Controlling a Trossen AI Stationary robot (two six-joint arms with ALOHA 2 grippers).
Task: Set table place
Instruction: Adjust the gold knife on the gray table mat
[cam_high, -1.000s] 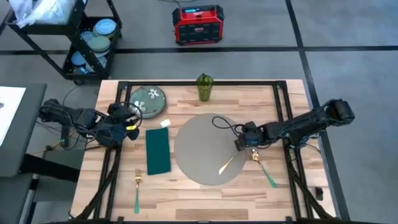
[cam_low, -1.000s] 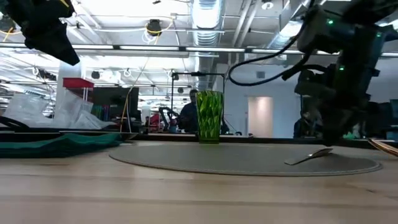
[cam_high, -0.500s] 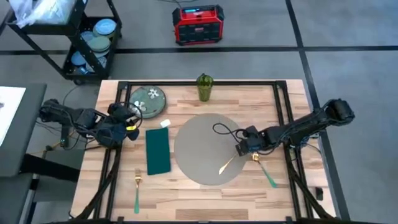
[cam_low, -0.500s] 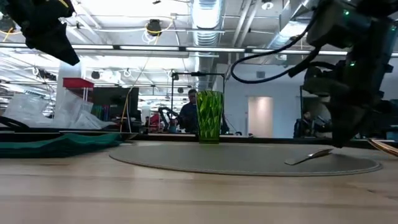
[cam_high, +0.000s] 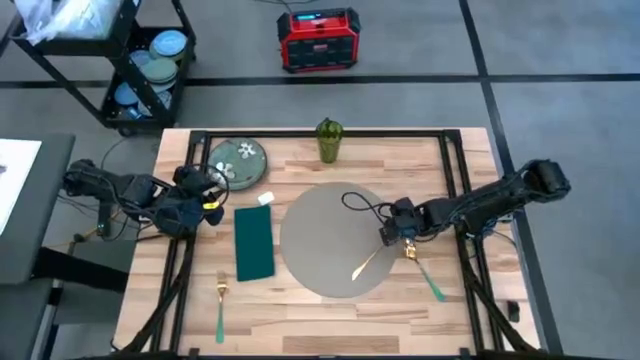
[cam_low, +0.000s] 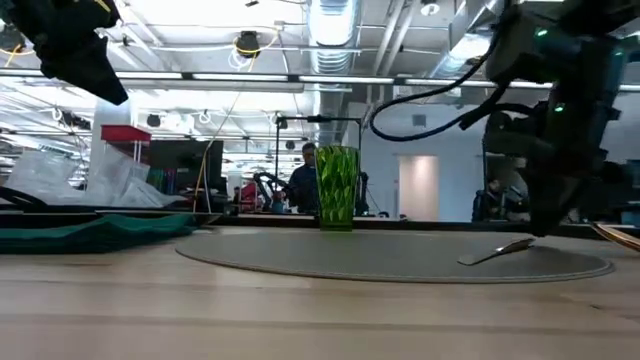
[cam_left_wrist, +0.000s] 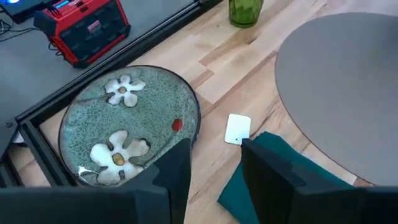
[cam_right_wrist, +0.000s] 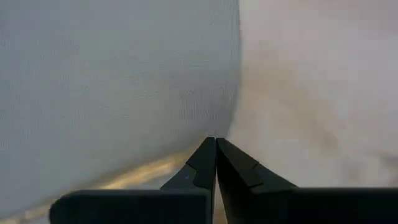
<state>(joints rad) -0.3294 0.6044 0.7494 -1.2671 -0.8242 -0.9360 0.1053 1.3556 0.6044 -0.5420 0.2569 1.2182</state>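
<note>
on the table (cam_high: 300, 310) the round place (cam_high: 330, 240) lies flat, no long axis.

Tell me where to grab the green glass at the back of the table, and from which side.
Grip the green glass around its mid wall, coming in level from the placemat side. It stands upright with bare table around it, so its tall sides give the fingers opposing faces; the right gripper looks nearer.

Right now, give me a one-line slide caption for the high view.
Right gripper low at the grey placemat's edge beside a gold spoon; left gripper waits near the floral plate.
</note>
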